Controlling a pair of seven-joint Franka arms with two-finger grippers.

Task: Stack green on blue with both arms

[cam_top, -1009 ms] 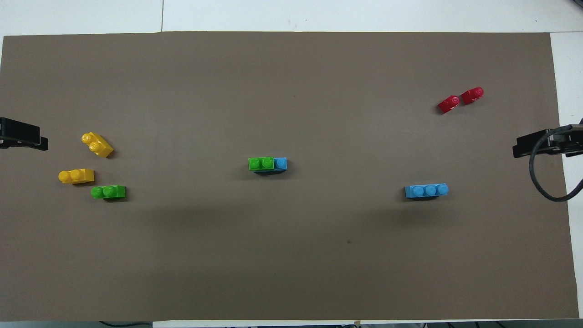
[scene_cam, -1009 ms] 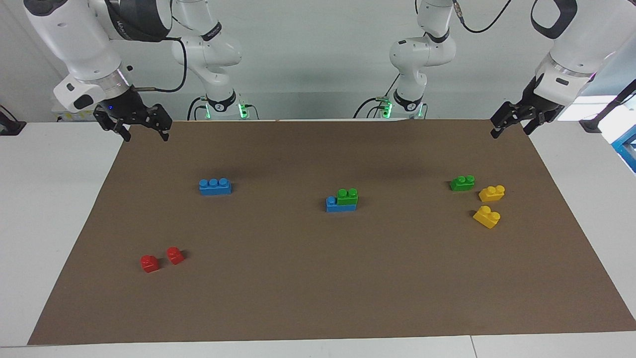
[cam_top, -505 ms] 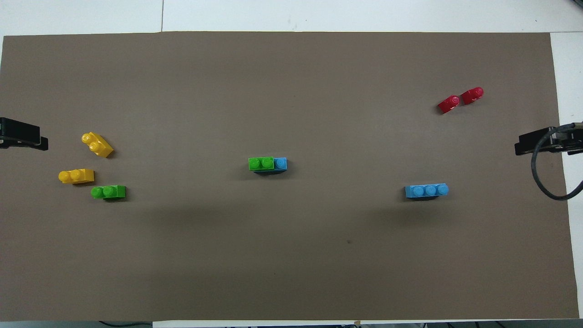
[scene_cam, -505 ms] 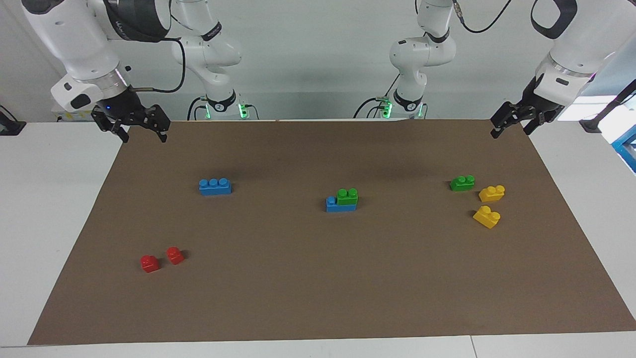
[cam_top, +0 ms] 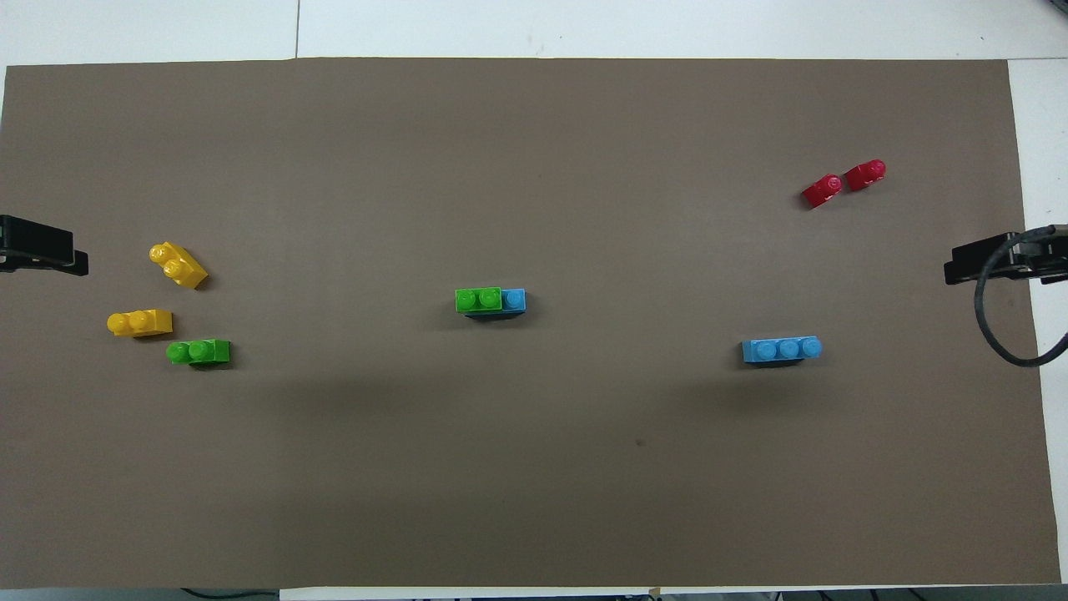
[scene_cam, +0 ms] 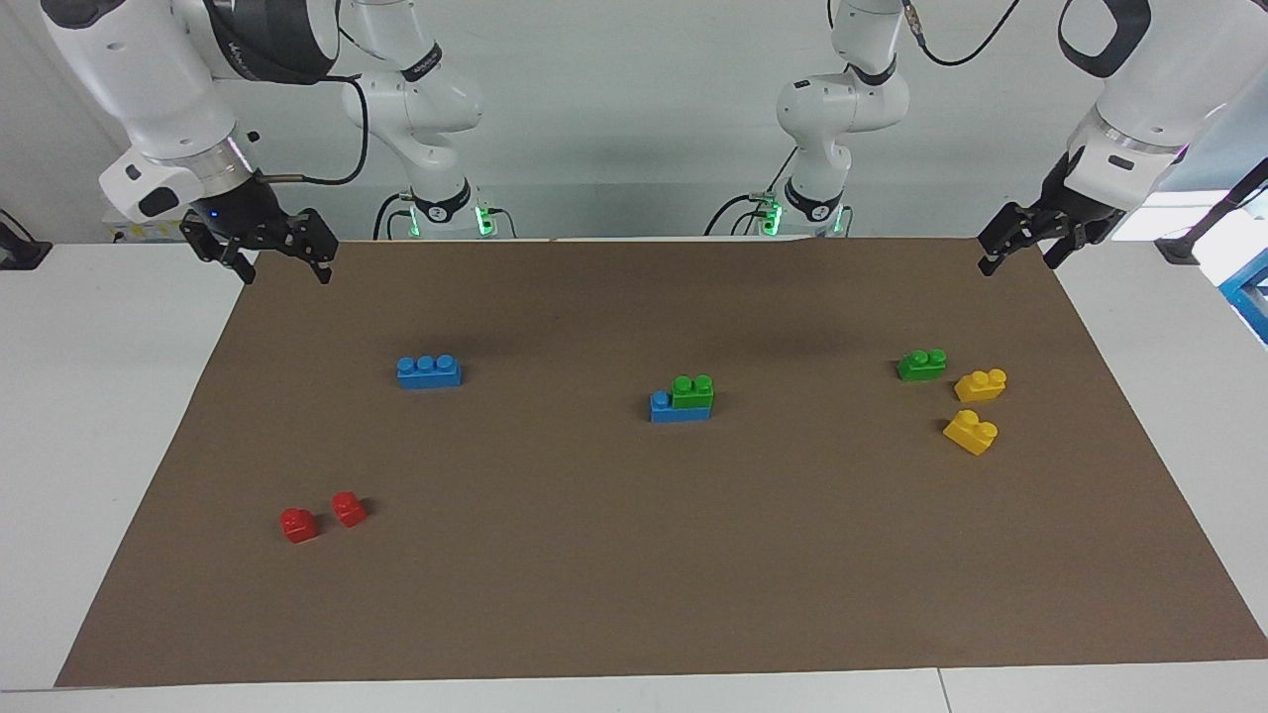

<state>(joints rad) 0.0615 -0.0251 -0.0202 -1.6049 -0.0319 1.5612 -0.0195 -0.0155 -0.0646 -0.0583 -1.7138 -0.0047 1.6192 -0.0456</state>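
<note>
Mid-mat, green brick (scene_cam: 692, 391) tops blue brick (scene_cam: 680, 407), well apart from both empty grippers.

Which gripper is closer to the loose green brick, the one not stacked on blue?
Left. The left gripper hangs over the mat's short edge at the same end of the table as the loose green brick. The right gripper hangs over the short edge at the right arm's end.

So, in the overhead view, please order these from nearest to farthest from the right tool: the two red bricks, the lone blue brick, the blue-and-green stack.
From the right tool:
1. Two small red plastic bricks, toward the right arm's end.
2. Lone blue three-stud plastic brick, similarly near; hard to separate.
3. Green two-stud brick on blue brick stack, mid-table.
</note>
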